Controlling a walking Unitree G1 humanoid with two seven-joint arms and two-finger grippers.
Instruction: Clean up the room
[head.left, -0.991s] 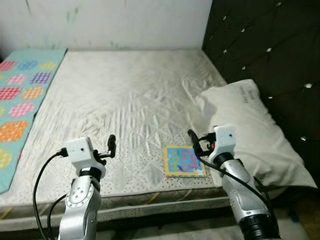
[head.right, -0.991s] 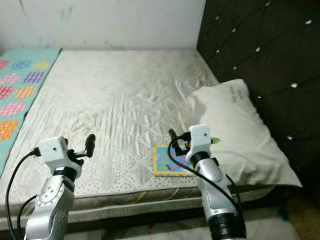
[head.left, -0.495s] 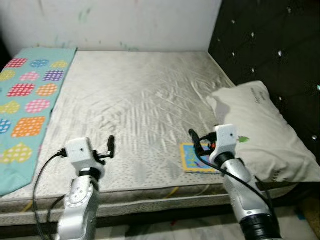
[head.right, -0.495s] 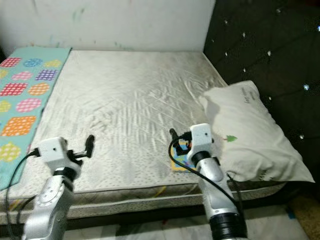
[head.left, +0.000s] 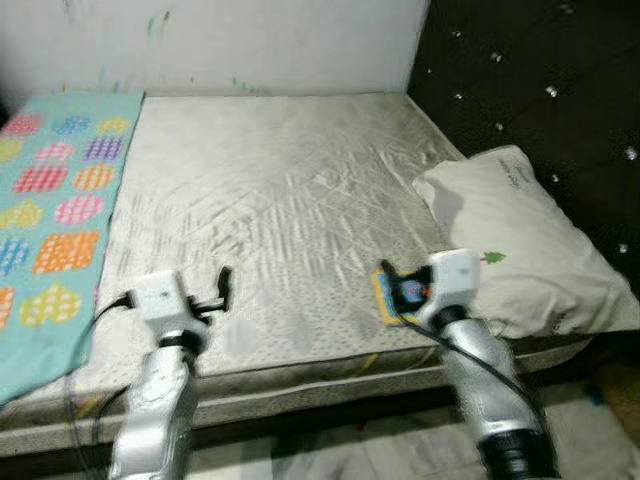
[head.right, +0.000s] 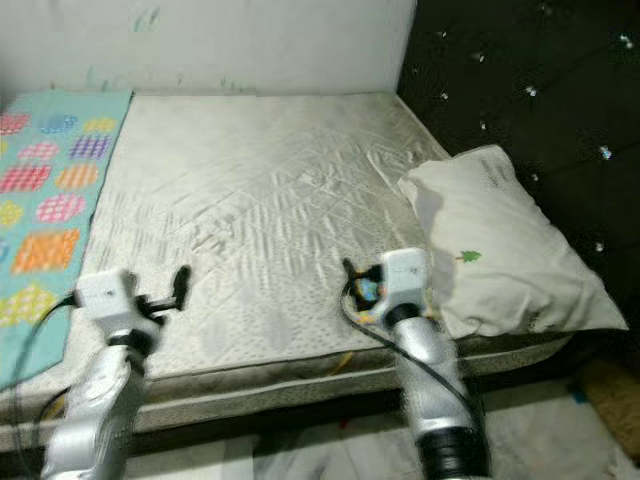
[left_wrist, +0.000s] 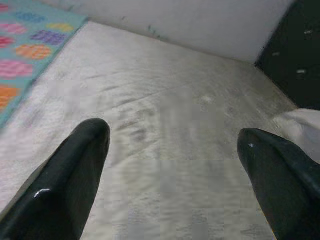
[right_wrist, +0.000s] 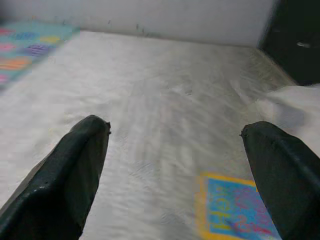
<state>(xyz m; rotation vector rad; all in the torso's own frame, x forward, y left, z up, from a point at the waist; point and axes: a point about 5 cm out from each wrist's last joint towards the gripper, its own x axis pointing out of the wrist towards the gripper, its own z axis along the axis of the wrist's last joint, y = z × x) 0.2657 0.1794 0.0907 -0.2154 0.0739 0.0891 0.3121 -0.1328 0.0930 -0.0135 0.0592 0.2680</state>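
My right gripper (right_wrist: 175, 150) is held out over the near edge of the mattress (head.left: 270, 190), fingers spread wide with nothing between them. Just under it lies the colourful picture book (right_wrist: 240, 212), flat on the mattress close to the front edge and just beside the pillow (head.left: 525, 240). In my head views only a yellow and blue strip of the book is visible, because my own wrist covers most of it. My left gripper (left_wrist: 175, 150) is also spread wide and empty, held above the bare sheet on my left, well apart from the book.

Compared with one second ago, the whole picture has shifted and is now a little blurred, so it is my body and camera that moved, not the things. The book now sits more under my right wrist than in front of it, and I see more of the floor below the bed edge. My arms keep the same raised pose as before. I judge this brings me into position for a pick of the book with the right gripper, but the grasp is not yet begun.

Farther off, the patterned blanket (head.left: 55, 190) lies along the left side of the mattress, the dark tufted headboard (head.left: 540, 90) stands behind the pillow, and the pale wall (head.left: 240, 45) closes the far end.
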